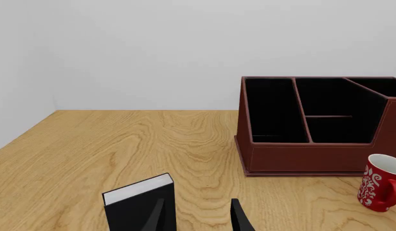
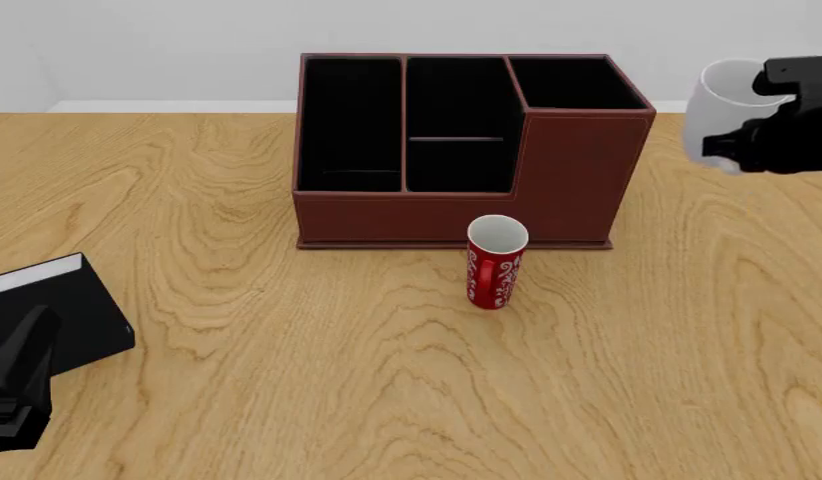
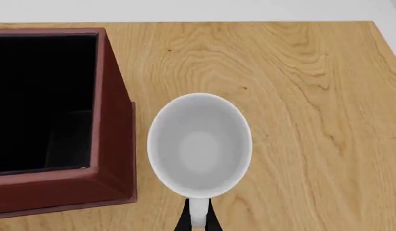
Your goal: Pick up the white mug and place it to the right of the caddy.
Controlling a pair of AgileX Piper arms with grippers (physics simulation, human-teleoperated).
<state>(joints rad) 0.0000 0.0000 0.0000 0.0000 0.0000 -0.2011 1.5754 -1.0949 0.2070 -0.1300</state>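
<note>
Your right end effector (image 3: 196,219) was pinched tight on the handle of the plain shiny white mug (image 2: 722,112), holding it in the air at the upper right of the front view, to the right of the big dark red-brown box caddy (image 2: 467,150). Your left end effector (image 1: 196,216) was released, low at the left over the wooden desk (image 2: 384,380).

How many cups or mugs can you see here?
2. A slim red cup stands on the table just in front of the caddy. A white mug is gripped by the right hand, to the caddy's right.
</note>
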